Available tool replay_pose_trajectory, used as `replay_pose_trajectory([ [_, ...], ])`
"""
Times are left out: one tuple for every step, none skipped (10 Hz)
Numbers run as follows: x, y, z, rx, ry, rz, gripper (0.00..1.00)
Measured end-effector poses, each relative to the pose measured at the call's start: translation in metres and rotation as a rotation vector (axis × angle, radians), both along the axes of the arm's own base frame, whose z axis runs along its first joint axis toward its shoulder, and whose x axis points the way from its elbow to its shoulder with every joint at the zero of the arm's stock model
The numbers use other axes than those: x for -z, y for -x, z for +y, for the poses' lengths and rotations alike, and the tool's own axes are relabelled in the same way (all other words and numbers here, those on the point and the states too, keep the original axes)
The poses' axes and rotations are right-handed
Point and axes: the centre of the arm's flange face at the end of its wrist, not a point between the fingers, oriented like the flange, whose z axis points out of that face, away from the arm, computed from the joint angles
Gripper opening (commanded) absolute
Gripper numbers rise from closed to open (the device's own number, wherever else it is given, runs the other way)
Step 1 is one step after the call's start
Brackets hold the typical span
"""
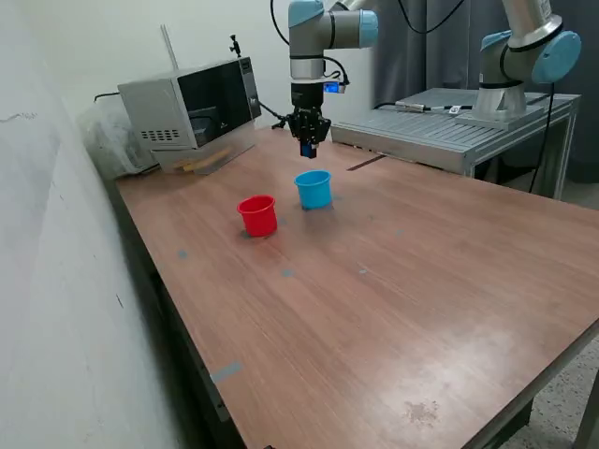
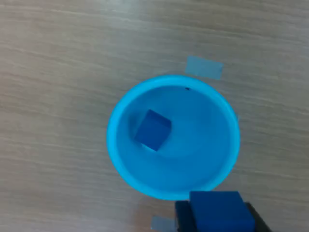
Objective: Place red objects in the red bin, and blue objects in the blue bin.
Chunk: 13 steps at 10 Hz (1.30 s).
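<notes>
A wooden table [image 1: 393, 281] fills the exterior view. Going from that view's left to its right, with the light blue cup as the landmark: a microwave [image 1: 192, 108] sits well behind and to the left of the cup. The red bin [image 1: 257, 215], a small tapered red cup, stands upright just to the left of it. The blue bin [image 1: 314, 189] stands upright on the table. The gripper [image 1: 308, 148] hangs directly above the blue bin, apart from its rim. In the wrist view, one dark blue cube [image 2: 152, 130] lies inside the blue bin [image 2: 113, 145], and the gripper [image 2: 221, 217] is closed around a second dark blue cube [image 2: 219, 209] over the rim. Pale tape patches [image 2: 204, 67] mark the table beside the cup.
</notes>
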Motion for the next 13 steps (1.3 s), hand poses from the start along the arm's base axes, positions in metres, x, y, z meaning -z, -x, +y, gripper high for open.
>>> replay_pose_trajectory([
  [0.000, 0.000, 0.003, 0.004, 0.000, 0.000, 0.00],
  [0.000, -0.001, 0.006, 0.010, -0.001, 0.000, 1.00],
  [0.000, -0.001, 0.009, 0.014, -0.001, 0.000, 1.00],
  [0.000, -0.001, 0.012, 0.018, -0.002, 0.000, 1.00],
  [-0.001, -0.002, 0.014, 0.020, -0.002, 0.001, 1.00],
  [-0.001, -0.002, 0.015, 0.022, -0.003, 0.001, 1.00],
  [-0.001, -0.002, 0.016, 0.023, -0.004, 0.001, 1.00],
  [-0.001, -0.002, 0.017, 0.024, -0.006, 0.000, 1.00],
  [-0.002, -0.002, 0.017, 0.025, -0.007, 0.000, 1.00],
  [-0.002, -0.003, 0.017, 0.025, -0.010, -0.001, 1.00],
  [-0.004, -0.006, 0.015, 0.025, -0.014, -0.004, 1.00],
  [-0.010, -0.015, 0.008, 0.021, -0.018, -0.003, 1.00],
  [-0.025, -0.031, -0.007, 0.007, -0.025, 0.008, 1.00],
])
